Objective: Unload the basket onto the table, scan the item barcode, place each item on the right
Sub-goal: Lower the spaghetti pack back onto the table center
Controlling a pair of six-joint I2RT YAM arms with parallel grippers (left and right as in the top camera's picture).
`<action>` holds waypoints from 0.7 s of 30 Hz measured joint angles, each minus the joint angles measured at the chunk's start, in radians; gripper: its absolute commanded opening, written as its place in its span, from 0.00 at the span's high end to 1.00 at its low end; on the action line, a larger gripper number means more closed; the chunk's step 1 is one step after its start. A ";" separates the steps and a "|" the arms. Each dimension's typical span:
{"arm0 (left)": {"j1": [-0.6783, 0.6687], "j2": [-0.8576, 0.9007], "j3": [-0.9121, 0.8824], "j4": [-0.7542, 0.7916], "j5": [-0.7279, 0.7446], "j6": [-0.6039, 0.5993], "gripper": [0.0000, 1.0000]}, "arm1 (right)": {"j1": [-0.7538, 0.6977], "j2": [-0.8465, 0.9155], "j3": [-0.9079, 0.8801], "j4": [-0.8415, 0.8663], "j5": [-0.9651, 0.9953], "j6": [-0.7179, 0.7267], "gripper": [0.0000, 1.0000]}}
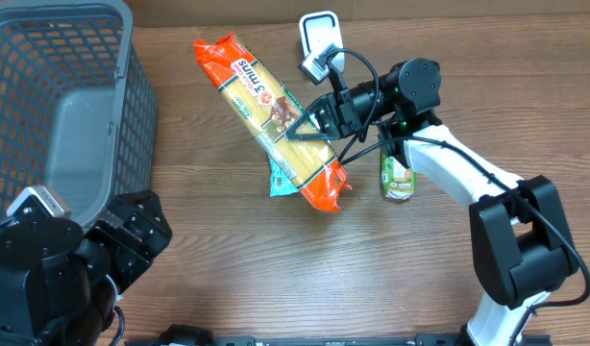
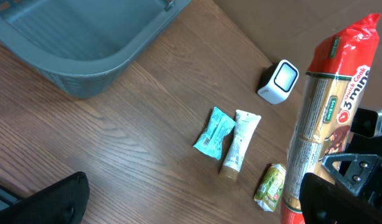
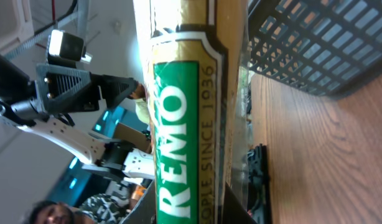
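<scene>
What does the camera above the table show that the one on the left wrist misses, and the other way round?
Only the overhead view shows the white right arm whole, its end effector shut on the orange and gold spaghetti pack. Only the left wrist view shows the white squeeze tube lying beside the teal packet; from above, the pack hides the tube. Both show the pack, the teal packet, the grey plastic mesh basket, the white box-shaped scanner and the green pouch.

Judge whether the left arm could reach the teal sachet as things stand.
Probably yes: bare table separates its open end effector from the teal sachet, though the spaghetti packet hangs above it.
</scene>
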 measured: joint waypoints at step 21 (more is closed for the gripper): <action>0.000 0.000 0.000 0.000 0.000 0.000 0.01 | 0.000 0.000 0.000 0.000 0.000 -0.112 0.96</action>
